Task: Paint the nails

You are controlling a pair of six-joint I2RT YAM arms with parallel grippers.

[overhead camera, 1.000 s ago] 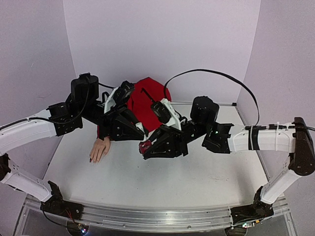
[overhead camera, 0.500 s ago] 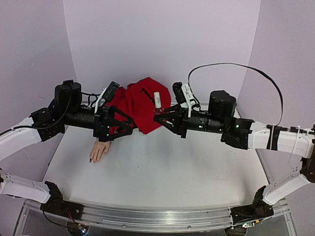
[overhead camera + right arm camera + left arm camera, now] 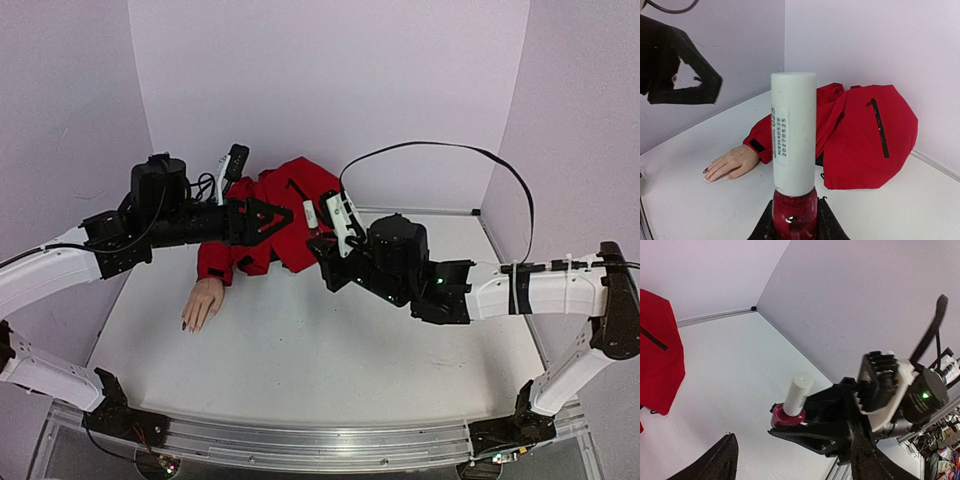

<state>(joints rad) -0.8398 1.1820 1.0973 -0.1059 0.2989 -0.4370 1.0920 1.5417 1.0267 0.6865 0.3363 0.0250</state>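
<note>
My right gripper [image 3: 320,238] [image 3: 794,220] is shut on a small pink-red polish bottle [image 3: 794,212], held above the table with its white cap [image 3: 310,212] [image 3: 799,392] on and upright. My left gripper [image 3: 285,216] [image 3: 795,465] is open, level with the cap, its fingers spread wide just short of it. The beige mannequin hand [image 3: 203,302] [image 3: 732,162] lies palm down on the table, coming out of a red jacket sleeve [image 3: 222,262]. Its nails [image 3: 706,171] are tiny; one looks dark, the others pale.
The crumpled red jacket [image 3: 290,205] [image 3: 865,135] lies at the back of the white table [image 3: 300,350], under both grippers. Lilac walls close in the back and sides. A black cable [image 3: 440,150] loops over the right arm.
The right gripper has lifted the bottle from low over the table and turned its cap upright. The left gripper has opened and swung right toward the cap.
</note>
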